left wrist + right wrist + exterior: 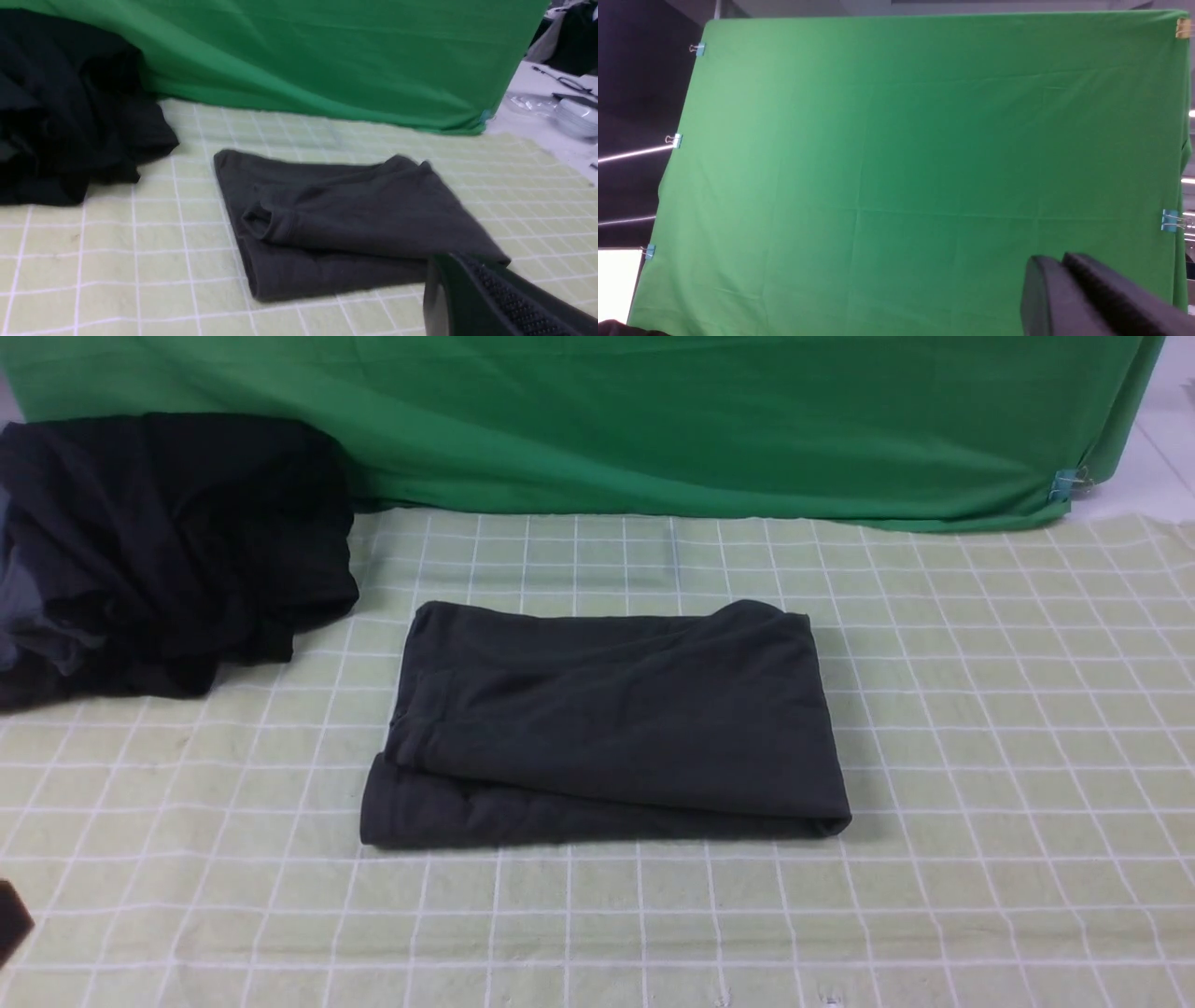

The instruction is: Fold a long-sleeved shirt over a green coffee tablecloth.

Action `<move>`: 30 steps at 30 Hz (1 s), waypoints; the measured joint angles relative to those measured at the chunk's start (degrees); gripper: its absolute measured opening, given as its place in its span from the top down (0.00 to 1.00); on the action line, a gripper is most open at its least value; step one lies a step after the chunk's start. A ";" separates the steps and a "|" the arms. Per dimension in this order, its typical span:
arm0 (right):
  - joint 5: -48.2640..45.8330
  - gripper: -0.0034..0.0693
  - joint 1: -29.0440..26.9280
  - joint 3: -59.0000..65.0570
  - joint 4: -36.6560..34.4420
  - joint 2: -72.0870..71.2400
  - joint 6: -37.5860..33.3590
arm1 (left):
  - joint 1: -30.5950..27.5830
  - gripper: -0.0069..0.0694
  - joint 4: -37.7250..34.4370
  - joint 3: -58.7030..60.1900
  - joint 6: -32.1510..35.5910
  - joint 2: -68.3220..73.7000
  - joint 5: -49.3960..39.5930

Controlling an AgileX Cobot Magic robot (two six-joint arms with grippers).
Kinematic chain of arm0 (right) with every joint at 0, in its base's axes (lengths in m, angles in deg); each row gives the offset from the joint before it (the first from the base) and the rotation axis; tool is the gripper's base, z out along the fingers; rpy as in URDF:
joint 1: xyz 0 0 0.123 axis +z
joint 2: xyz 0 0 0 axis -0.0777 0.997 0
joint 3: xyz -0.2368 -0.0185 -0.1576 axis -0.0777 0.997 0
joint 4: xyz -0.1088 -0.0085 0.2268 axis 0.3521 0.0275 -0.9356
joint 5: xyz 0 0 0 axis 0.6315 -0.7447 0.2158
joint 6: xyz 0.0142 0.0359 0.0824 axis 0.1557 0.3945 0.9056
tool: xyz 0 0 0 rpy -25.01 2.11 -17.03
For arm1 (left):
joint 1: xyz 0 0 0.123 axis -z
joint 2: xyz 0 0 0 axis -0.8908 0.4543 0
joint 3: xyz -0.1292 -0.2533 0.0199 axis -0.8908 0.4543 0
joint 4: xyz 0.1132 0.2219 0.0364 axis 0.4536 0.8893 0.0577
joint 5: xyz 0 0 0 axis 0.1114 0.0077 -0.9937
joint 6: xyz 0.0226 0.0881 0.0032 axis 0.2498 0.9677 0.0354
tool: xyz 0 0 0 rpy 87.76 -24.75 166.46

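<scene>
I find the long-sleeved shirt [607, 723] lying folded into a compact rectangle on the green coffee tablecloth [980, 737], roughly at the cloth's middle, with an upper layer resting over a lower one whose edge shows along the near side. From the left wrist view, a rolled sleeve or hem opening shows at one end of the upper layer of the shirt [345, 219]. Neither chest print nor neck label is visible in this fold. Taking the shirt as my reference, a heap of black garments [159, 551] mixed with lighter grey fabric sits beyond it and to the left, apart from it, on the tablecloth's far left corner. The plain green backdrop [653, 420] hangs directly behind the shirt, along the tablecloth's far edge, held by a blue binder clip [1064, 483] at its lower right. The left gripper [472, 289] is raised well above the tablecloth, clear of the shirt, its jaws pressed together and empty. The right gripper [1057, 280] is raised clear of the shirt, facing the backdrop; its jaws appear together, holding nothing.
</scene>
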 joint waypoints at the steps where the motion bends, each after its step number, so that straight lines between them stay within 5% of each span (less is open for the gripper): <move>1: -0.06 0.89 0.00 0.05 0.00 0.00 0.00 | 0.00 0.91 0.17 0.21 0.00 0.00 0.16; 24: -1.02 0.78 0.00 0.07 0.05 0.00 0.01 | 0.00 0.91 0.99 0.78 2.42 0.00 2.15; 30: -1.02 0.76 0.00 0.12 0.05 0.00 0.01 | -5.09 0.91 6.50 9.18 4.51 -3.12 15.47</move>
